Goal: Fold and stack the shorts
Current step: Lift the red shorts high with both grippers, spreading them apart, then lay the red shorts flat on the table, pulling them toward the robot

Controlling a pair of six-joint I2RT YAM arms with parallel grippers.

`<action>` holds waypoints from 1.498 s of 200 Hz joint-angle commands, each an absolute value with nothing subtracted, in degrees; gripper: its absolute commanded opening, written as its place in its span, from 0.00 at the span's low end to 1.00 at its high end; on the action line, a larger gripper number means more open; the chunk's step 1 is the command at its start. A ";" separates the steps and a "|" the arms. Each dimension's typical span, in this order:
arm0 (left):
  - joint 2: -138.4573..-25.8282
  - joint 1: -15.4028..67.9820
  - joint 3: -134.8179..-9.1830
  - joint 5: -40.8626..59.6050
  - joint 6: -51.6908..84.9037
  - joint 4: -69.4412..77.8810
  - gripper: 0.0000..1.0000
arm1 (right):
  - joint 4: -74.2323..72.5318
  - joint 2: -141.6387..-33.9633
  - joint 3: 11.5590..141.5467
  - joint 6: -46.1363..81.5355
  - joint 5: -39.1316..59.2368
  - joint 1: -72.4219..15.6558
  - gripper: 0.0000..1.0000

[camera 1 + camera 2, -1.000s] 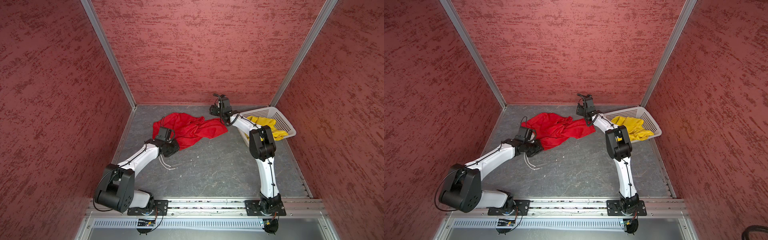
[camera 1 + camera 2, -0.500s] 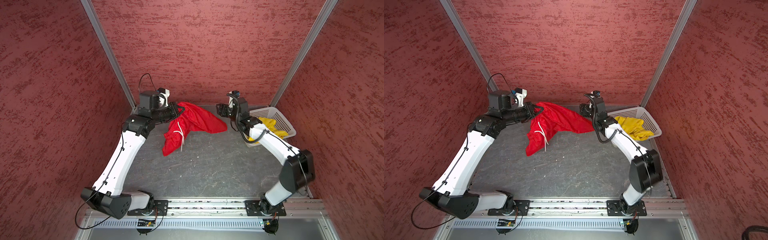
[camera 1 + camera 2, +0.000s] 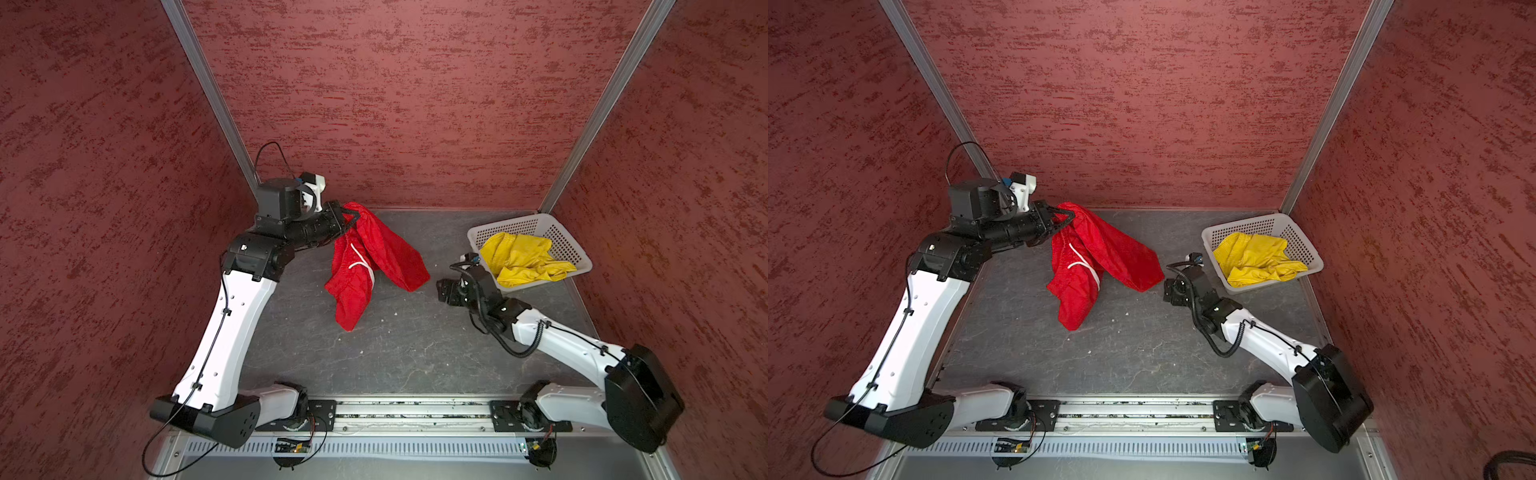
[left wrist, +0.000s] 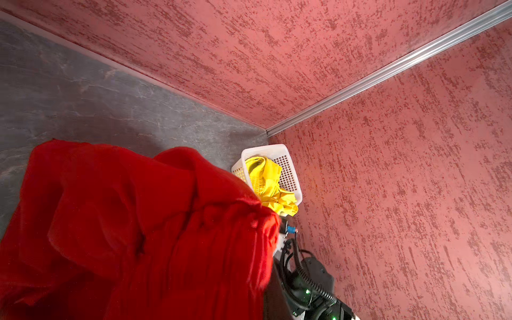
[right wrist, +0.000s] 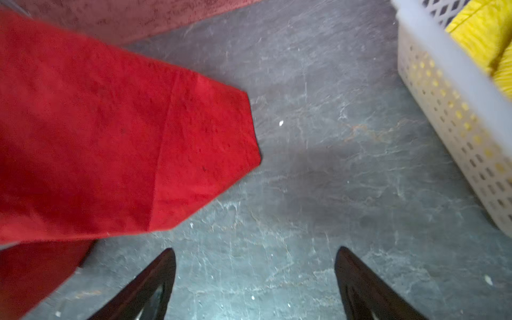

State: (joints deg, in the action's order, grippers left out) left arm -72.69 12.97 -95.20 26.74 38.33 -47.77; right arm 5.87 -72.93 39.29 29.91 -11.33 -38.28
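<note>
The red shorts (image 3: 374,257) hang from my left gripper (image 3: 351,216), which is shut on their top edge near the back left corner. Their legs trail down onto the grey table, and a white drawstring (image 3: 361,262) shows. In the left wrist view the red shorts (image 4: 124,235) cover the jaws. My right gripper (image 3: 442,289) hovers open and empty over bare table, just right of a red leg's corner (image 5: 207,144). Its fingertips (image 5: 170,255) are spread wide. The yellow shorts (image 3: 523,257) lie crumpled in the white basket (image 3: 515,220).
The perforated white basket (image 3: 1246,224) stands at the back right against the wall, close behind my right gripper (image 3: 1169,291). Red textured walls close in the back and both sides. A metal rail (image 3: 415,411) with both arm bases runs along the front edge.
My left gripper rose nearly straight up from the table, lifting the red shorts. My right gripper opened wider and drew back to the front right.
</note>
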 commanded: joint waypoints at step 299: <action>-105.82 -3.02 -135.14 41.00 43.93 -41.83 0.00 | 3.94 -93.78 99.22 1.41 -19.80 -21.78 0.00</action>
